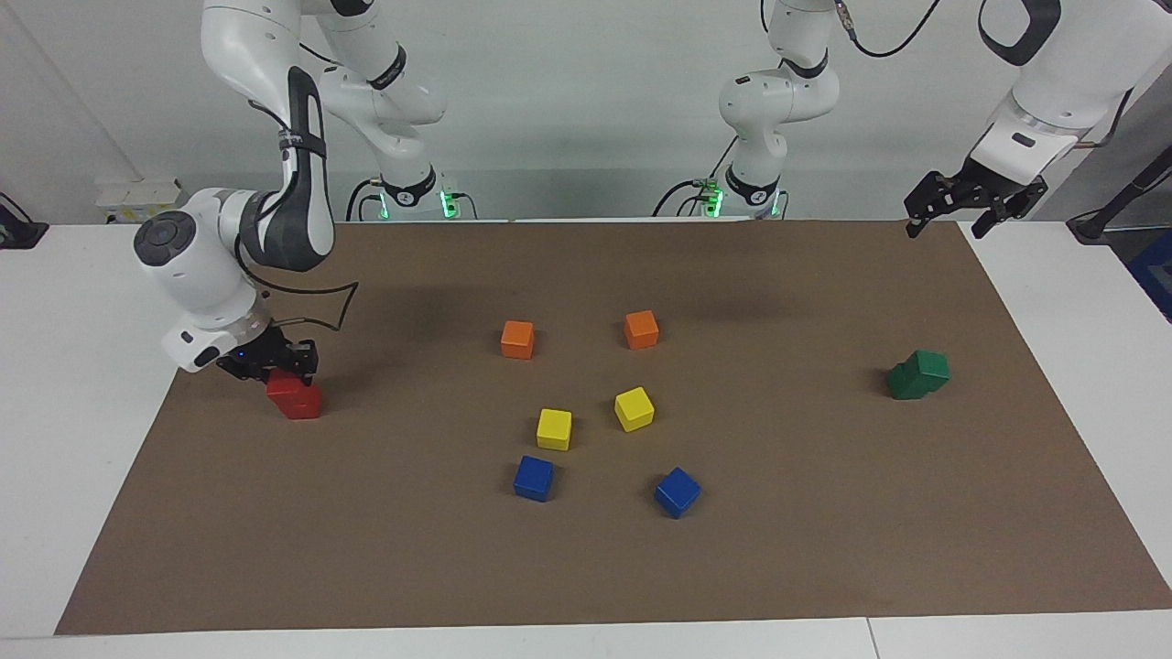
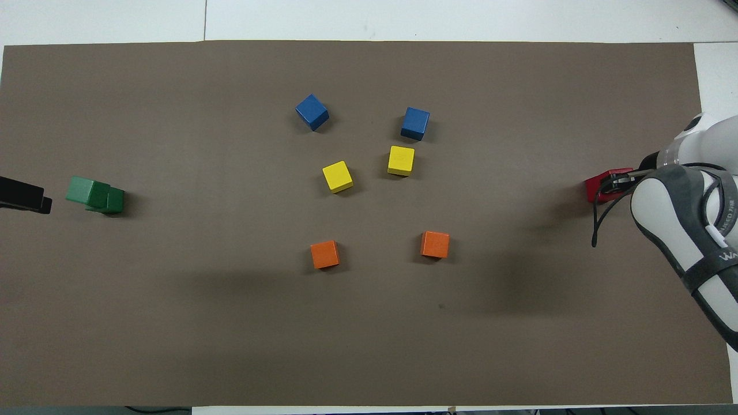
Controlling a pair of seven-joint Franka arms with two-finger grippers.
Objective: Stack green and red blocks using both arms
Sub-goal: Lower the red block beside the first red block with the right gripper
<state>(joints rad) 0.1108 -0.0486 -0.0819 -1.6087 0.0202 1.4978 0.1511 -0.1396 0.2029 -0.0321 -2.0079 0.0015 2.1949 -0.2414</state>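
My right tool is down on the upper red block, closed around it, seating it on the lower red block near the bench's right-arm edge. My left tool hangs open above its corner. The green blocks are stacked (a bit askew) near that end. No containers here.
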